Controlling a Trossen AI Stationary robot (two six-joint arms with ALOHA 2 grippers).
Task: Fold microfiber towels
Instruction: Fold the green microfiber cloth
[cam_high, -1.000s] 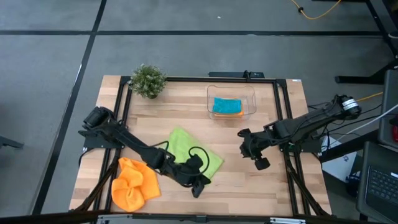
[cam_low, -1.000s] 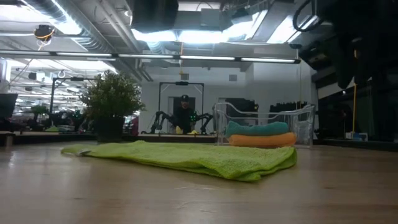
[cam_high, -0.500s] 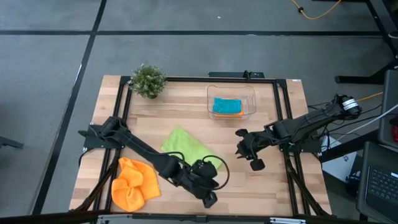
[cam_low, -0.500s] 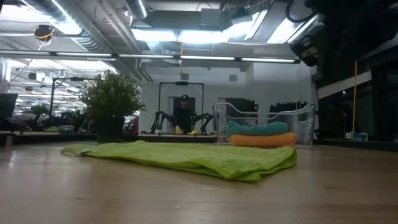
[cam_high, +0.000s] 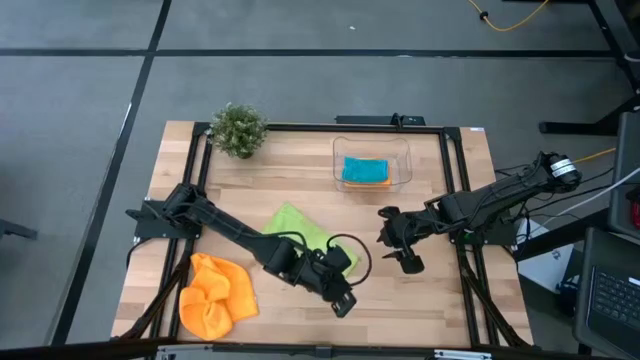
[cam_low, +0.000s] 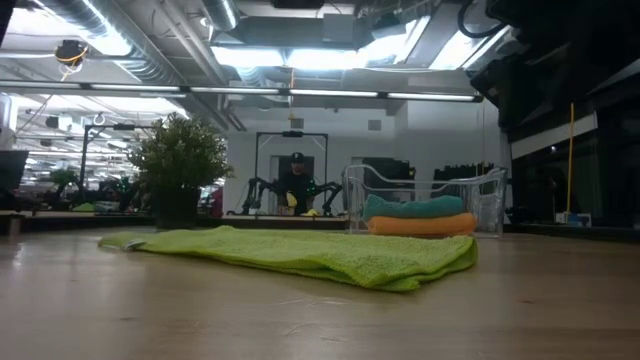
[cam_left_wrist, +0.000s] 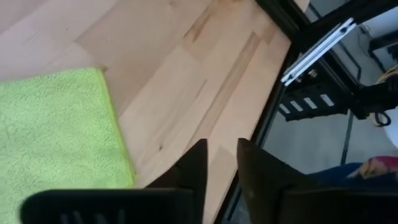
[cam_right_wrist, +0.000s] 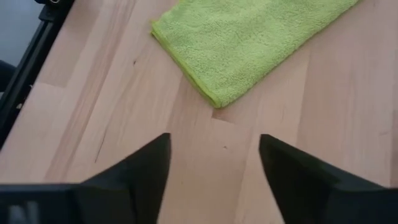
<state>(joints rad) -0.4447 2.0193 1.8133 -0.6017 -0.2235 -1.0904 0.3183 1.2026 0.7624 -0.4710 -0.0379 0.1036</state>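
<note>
The lime green towel is laid flat mid-counter. The left tool is held beside its near edge, fingers narrowly parted and empty. The right tool is held wide open nearby.

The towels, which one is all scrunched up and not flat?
The orange towel at the table's front left corner. It sits in a crumpled heap, while the lime green towel lies spread flat mid-table and the teal towel rests folded in the clear tub.

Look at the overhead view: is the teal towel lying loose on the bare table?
No, the teal towel sits inside the clear tub, stacked on a folded orange towel.
</note>
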